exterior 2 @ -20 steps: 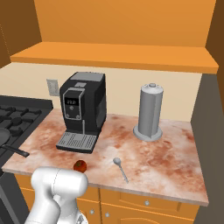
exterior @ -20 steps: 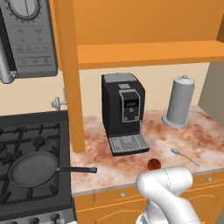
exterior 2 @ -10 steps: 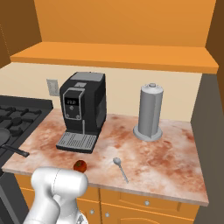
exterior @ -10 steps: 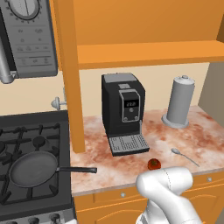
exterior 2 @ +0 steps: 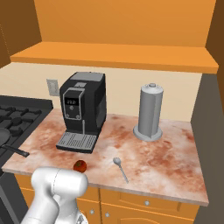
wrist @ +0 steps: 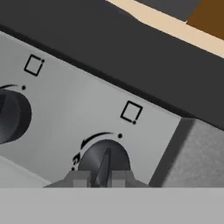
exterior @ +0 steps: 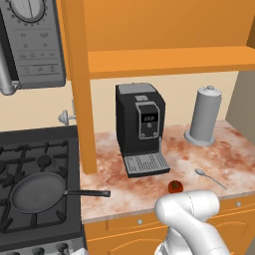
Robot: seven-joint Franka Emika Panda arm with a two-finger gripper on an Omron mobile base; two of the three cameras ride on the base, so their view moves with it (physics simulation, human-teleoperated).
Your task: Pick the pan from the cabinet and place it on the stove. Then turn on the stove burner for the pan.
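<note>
1. My claw [wrist: 103, 180] sits at six o'clock in the hand view, its tips drawn together right against a dark stove knob [wrist: 104, 158].
2. I cannot tell whether the tips actually pinch the knob's ridge or merely touch it.
3. That knob sits on the grey control panel [wrist: 78, 109]; a second dark knob [wrist: 12, 114] lies toward nine o'clock from my claw, well apart from the first.
4. A small square mark [wrist: 131, 111] is printed at about one o'clock from the knob I am at.
5. In the left base view, the pan [exterior: 39, 191] rests on the stove [exterior: 35, 164], over the near burner grate, its thin black handle [exterior: 87, 192] pointing toward three o'clock out over the edge of the bench [exterior: 199, 159].
6. Another stove burner [exterior: 45, 161] lies at twelve o'clock from the pan, bare.
7. On the bench stand a black coffee machine [exterior: 140, 127] and a grey canister [exterior: 204, 115]; a spoon [exterior: 209, 178] and a small red fruit [exterior: 175, 187] lie near the front edge.
8. My white arm [exterior: 191, 219] bends downward in front of the bench.
</note>
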